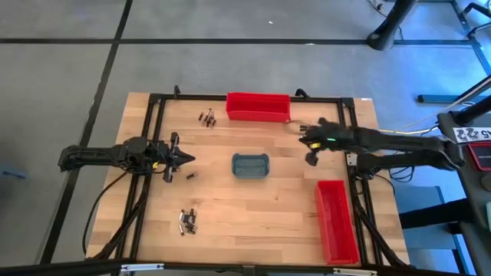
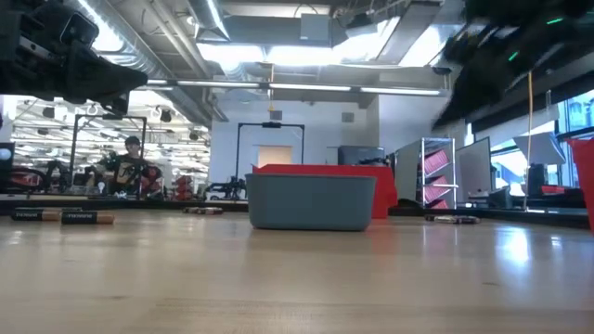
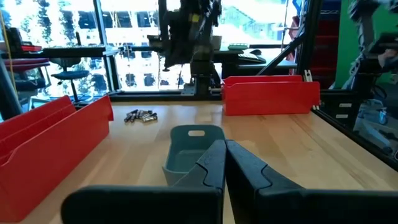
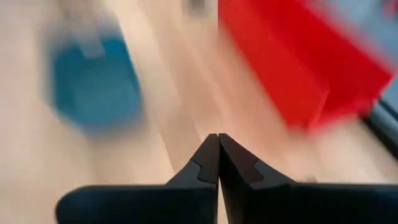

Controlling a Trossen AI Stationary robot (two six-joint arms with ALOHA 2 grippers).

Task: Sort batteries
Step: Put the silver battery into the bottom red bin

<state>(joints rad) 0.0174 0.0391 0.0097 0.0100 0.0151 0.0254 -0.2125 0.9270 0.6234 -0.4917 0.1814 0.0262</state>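
Batteries lie on the wooden table in small heaps: one at the far left (image 1: 207,117), one at the near left (image 1: 188,221), and a single one (image 1: 190,175) next to my left gripper (image 1: 188,159). That gripper is shut, held level and pointing at the grey-blue tray (image 1: 251,165) in the table's middle. In the left wrist view, more batteries (image 3: 140,116) lie past the tray. My right gripper (image 4: 219,142) is shut and empty. It slants down above the table to the right of the tray, near the far red bin (image 1: 258,106).
A second red bin (image 1: 336,221) lies along the near right edge. A black frame (image 1: 153,123) runs round the table top. Bare wood lies between the tray and the near edge. In the low view, a person (image 2: 133,158) sits far back in the room.
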